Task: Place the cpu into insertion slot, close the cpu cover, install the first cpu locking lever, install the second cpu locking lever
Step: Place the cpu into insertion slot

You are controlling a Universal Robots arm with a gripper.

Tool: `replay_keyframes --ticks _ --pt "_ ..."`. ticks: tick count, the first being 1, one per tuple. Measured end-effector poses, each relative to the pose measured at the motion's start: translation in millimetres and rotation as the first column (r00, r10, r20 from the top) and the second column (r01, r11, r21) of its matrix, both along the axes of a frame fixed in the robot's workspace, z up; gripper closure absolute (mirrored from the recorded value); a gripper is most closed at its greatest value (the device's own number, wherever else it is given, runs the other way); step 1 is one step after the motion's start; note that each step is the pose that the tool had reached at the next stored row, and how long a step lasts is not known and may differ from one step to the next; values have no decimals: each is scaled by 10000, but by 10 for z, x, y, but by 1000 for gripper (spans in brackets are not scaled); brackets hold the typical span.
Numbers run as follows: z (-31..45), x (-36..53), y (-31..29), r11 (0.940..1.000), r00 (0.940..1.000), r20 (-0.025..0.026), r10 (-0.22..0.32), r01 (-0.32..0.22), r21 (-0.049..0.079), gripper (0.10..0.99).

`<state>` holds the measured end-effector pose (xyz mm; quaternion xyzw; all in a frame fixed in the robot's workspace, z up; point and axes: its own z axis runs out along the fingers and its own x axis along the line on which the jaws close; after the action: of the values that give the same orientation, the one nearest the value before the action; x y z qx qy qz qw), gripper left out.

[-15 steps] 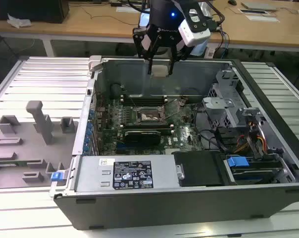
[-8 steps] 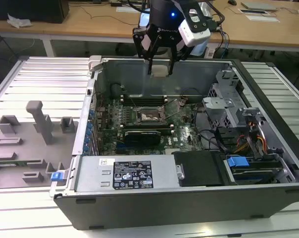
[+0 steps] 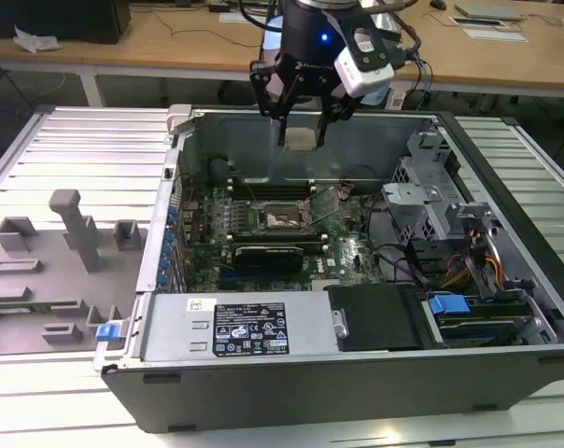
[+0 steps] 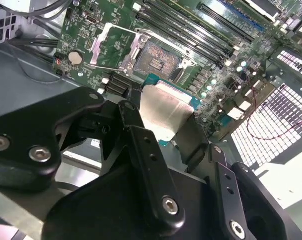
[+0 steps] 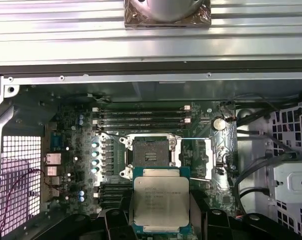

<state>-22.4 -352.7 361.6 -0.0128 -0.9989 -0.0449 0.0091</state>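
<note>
My gripper [image 3: 301, 138] hangs above the open computer case, shut on the cpu [image 3: 300, 141], a pale silver square chip. Both wrist views show the cpu [image 5: 160, 199] [image 4: 167, 111] clamped by its edges between the black fingers [image 5: 116, 220], held flat. Below it on the green board lies the insertion slot [image 3: 284, 219] [image 5: 150, 150] [image 4: 154, 62], its metallic pin field bare. The cpu cover [image 5: 209, 155] [image 4: 132, 50], a silver frame plate, lies flipped open beside the slot. The chip hovers just short of the slot, well above the board.
A black graphics card [image 3: 268, 254] lies close to the slot, with long memory slots [image 5: 141, 116] on its other side. A labelled power supply [image 3: 249, 327], drive cage [image 3: 422, 201] and cables crowd the case. Grey fixtures [image 3: 67, 243] stand at the exterior view's left.
</note>
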Motion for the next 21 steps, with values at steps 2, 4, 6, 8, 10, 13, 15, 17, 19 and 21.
replay_keyframes --ticks 2,4,6,8,10,13,15,17,19,21 --pt "-23 -2 0 10000 10000 0 0 0 1 553" --pt "-49 -5 0 10000 10000 -1 1 -1 -1 553" --pt "-72 -7 0 10000 10000 -1 1 -1 -1 553" --pt "-128 -9 0 10000 10000 0 1 -1 0 553" --pt "-161 -9 0 10000 10000 -1 1 -1 0 553" --pt "-247 -11 0 10000 10000 -1 1 -1 -1 553" --pt "-306 -12 0 10000 10000 -1 0 0 0 553" --pt "-333 -13 0 10000 10000 0 0 0 0 553" --pt "-358 -16 0 10000 10000 -1 0 0 -1 553" --pt "-408 -20 0 10000 10000 -1 1 -1 -1 553"
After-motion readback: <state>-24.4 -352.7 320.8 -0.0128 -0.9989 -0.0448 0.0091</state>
